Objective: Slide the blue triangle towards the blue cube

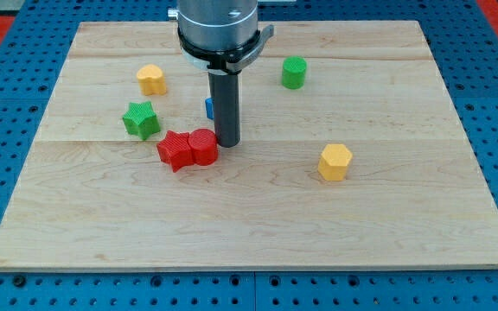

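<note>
My tip point(226, 142) stands near the middle of the wooden board point(249, 233), just right of a red cylinder point(203, 147). A red star point(175, 150) touches the cylinder's left side. A small piece of a blue block point(208, 108) shows just left of the rod, mostly hidden behind it; its shape cannot be made out. No second blue block shows in the view.
A green star point(141, 119) lies left of the red blocks. A yellow block point(152, 79) sits at upper left. A green cylinder point(294, 72) sits at upper right. A yellow hexagonal block point(335, 161) lies at right of centre.
</note>
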